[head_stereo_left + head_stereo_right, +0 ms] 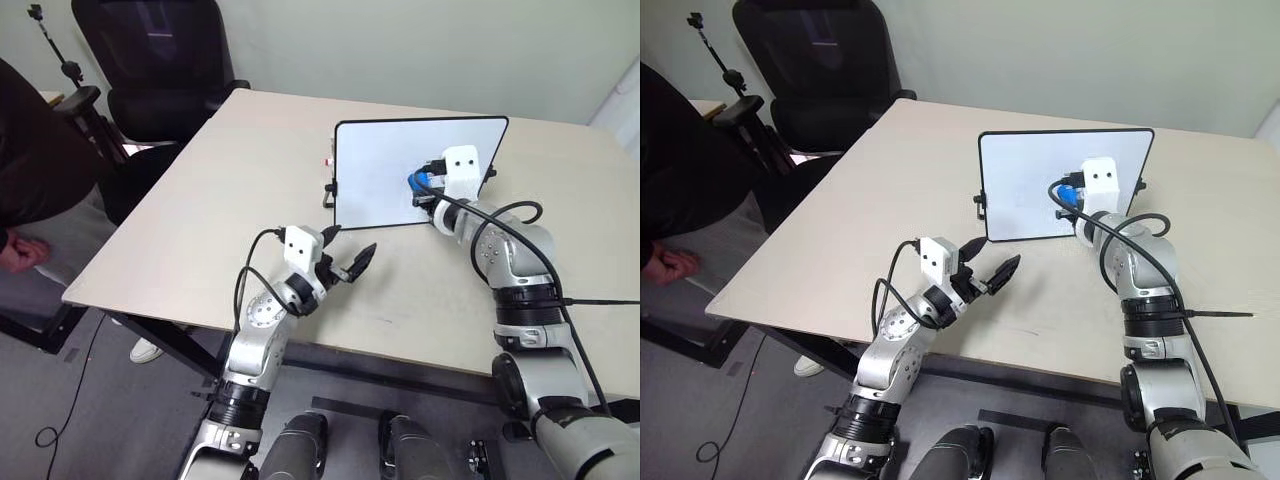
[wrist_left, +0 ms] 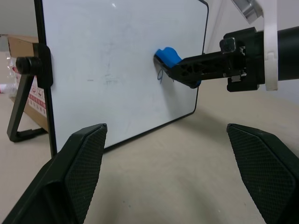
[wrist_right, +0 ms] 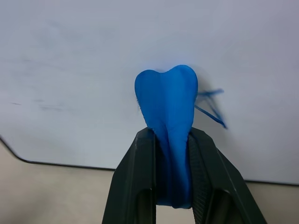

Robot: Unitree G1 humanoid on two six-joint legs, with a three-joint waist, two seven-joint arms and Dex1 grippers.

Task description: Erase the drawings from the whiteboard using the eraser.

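Right gripper (image 3: 173, 186), two black fingers, is pinching the small bright blue soft eraser (image 3: 167, 109) between them; the block is bulging and creasing in the squeeze, so it is looking spongy and light, not stiff. Its rounded tip is pressing against, or sitting just at, the face of the white rectangular whiteboard with the thin black frame (image 1: 385, 160), right beside the small blue marker drawings (image 3: 211, 106), a few crossing strokes poking out at one side of the eraser.

The board is standing tilted on the pale wooden table (image 1: 200, 200), propped on a black folding leg (image 2: 18, 112). It is looking thin and light; hard rubbing would likely be pushing it backwards or tipping it. Best hold would probably be the black frame edge or side clip, never the glossy face.

Left gripper (image 1: 345, 262) is hovering over the table in front of the board, fingers spread wide, gripping nothing, apart from the frame.
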